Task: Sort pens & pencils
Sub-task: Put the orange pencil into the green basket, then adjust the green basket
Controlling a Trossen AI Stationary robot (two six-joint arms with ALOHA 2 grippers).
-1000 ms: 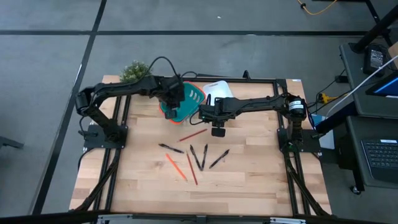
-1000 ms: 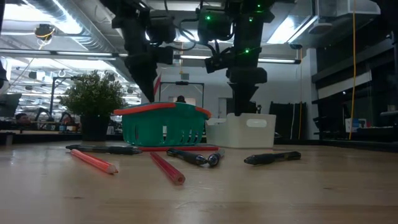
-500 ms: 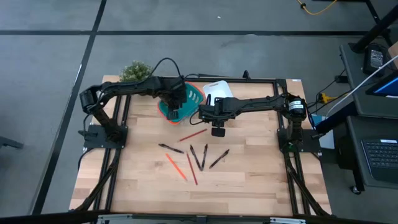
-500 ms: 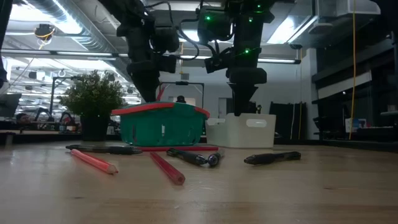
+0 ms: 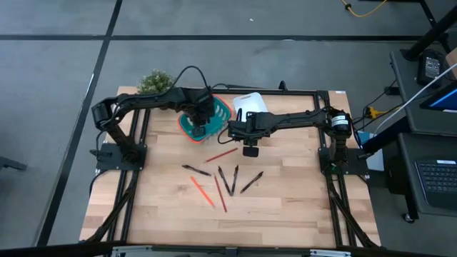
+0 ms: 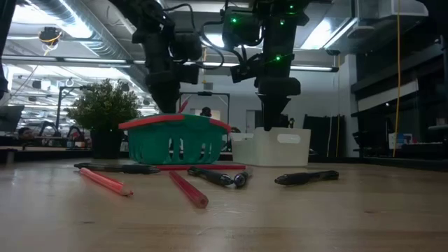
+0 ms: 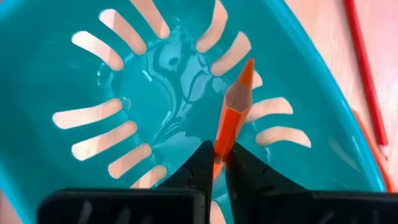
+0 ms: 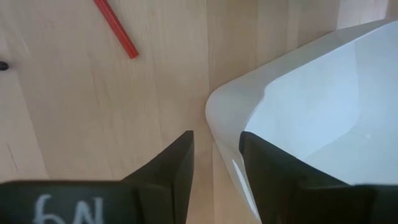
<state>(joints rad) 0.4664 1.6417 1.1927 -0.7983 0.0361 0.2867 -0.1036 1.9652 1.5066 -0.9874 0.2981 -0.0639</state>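
Orange pencil point(image 7: 231, 121) stands pinched between the left gripper's point(image 7: 214, 163) narrowly parted fingers, its tip pointing up over the teal basket point(image 5: 191, 121) near the table's point(image 5: 285, 207) far edge. Right gripper point(image 8: 215, 163) hovers beside the white bin point(image 8: 323, 118), fingers apart, holding nothing. Remaining pencils point(image 5: 202, 190) and pens point(image 5: 230, 180) lie mid-table.

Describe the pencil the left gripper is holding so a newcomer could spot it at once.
Find the teal basket at the table's far edge, beside the white bin. The left gripper hangs over it, pinching an orange pencil tip-up above the slotted floor. It is the only pencil off the table; the other pencils lie flat on the wood among the pens.
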